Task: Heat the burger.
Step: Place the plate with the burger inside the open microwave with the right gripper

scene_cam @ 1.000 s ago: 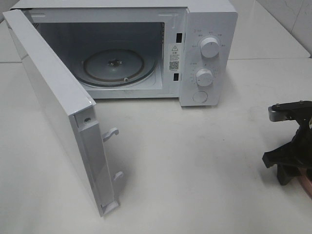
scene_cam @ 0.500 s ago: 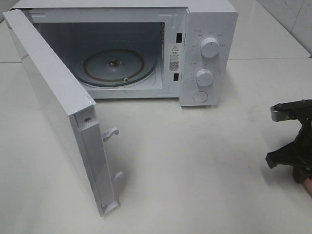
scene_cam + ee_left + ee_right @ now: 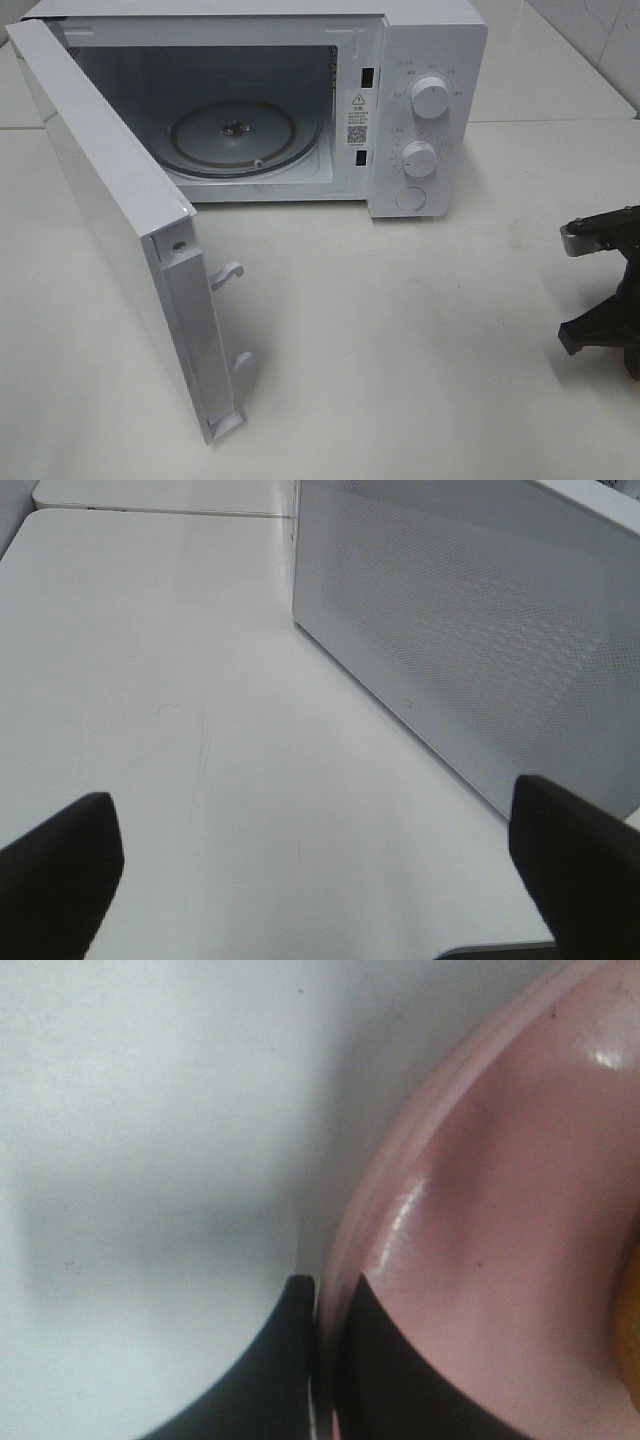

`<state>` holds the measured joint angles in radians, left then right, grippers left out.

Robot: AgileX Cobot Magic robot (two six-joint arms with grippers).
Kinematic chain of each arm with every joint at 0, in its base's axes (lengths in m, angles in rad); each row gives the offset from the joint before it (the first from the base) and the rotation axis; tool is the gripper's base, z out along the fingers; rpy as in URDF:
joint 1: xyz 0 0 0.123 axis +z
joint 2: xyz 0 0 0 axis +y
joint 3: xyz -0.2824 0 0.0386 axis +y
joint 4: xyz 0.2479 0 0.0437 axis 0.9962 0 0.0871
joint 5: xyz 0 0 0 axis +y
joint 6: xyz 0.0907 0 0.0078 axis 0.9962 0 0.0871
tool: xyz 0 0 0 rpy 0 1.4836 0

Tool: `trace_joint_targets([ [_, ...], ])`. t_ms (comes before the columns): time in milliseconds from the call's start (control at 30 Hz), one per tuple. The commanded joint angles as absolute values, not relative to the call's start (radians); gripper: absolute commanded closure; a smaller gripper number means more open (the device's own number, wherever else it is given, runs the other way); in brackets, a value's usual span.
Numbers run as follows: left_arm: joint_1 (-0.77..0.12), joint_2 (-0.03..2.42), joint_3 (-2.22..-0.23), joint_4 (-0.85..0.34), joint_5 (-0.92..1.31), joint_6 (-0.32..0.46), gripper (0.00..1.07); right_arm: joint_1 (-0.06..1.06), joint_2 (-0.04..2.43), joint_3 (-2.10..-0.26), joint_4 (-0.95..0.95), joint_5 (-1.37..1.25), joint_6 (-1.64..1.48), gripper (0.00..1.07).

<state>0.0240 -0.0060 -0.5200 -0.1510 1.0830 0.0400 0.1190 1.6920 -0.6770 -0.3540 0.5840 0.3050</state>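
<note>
**A:** Left wrist view, first item?
**B:** Left pincer (image 3: 320, 870), jaws wide apart, above the white table (image 3: 150, 680). Just beside it is the outer face of the microwave door (image 3: 470, 650), with a dotted window.

**A:** Exterior high view, from the left?
**B:** Microwave (image 3: 420, 40), white, at the back of the table. The door is swung open toward the front left, with two latch hooks (image 3: 228, 272) on its free edge. In the cavity lies one round glass tray (image 3: 200, 140). The control panel has two round knobs, upper (image 3: 430, 98) and lower (image 3: 419, 158), and one round button (image 3: 410, 198) beneath.

**A:** Far right?
**B:** Right arm (image 3: 605, 325), black, low at the table's right side, well apart from the microwave. The frame edge cuts off its tips.

**A:** Right wrist view?
**B:** Right pincer (image 3: 322, 1295), closed narrow on the rim of a pink plate (image 3: 480, 1210). One finger (image 3: 270, 1360) is outside the rim and the other inside. Burger (image 3: 634, 1320): only a golden-orange sliver shows at the frame edge, on that plate, not in the microwave.
</note>
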Motion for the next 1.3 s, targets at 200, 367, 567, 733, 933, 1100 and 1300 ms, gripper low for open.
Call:
trace_joint_targets([
  [200, 0.023, -0.009, -0.519, -0.155, 1.069, 0.040, 0.08, 0.218, 1.685, -0.672, -0.503, 0.682, 0.467, 1.07],
  [367, 0.023, -0.009, -0.519, -0.155, 1.069, 0.040, 0.08, 0.267, 1.677, -0.672, -0.533, 0.732, 0.490, 1.07],
  [567, 0.023, -0.009, -0.519, -0.155, 1.069, 0.040, 0.08, 0.318, 1.590, -0.672, -0.558, 0.806, 0.488, 1.07],
  [733, 0.023, -0.009, -0.519, -0.155, 1.069, 0.040, 0.08, 0.362, 1.560, -0.672, -0.572, 0.860, 0.487, 1.07],
  [933, 0.023, -0.009, -0.519, -0.155, 1.069, 0.040, 0.08, 0.416, 1.541, -0.672, -0.572, 0.881, 0.484, 1.07],
  [1100, 0.023, -0.009, -0.519, -0.155, 1.069, 0.040, 0.08, 0.473, 1.497, -0.672, -0.574, 0.904, 0.469, 1.07],
  [1300, 0.023, -0.009, -0.519, -0.155, 1.069, 0.040, 0.08, 0.521, 1.454, -0.672, -0.580, 0.934, 0.465, 1.07],
])
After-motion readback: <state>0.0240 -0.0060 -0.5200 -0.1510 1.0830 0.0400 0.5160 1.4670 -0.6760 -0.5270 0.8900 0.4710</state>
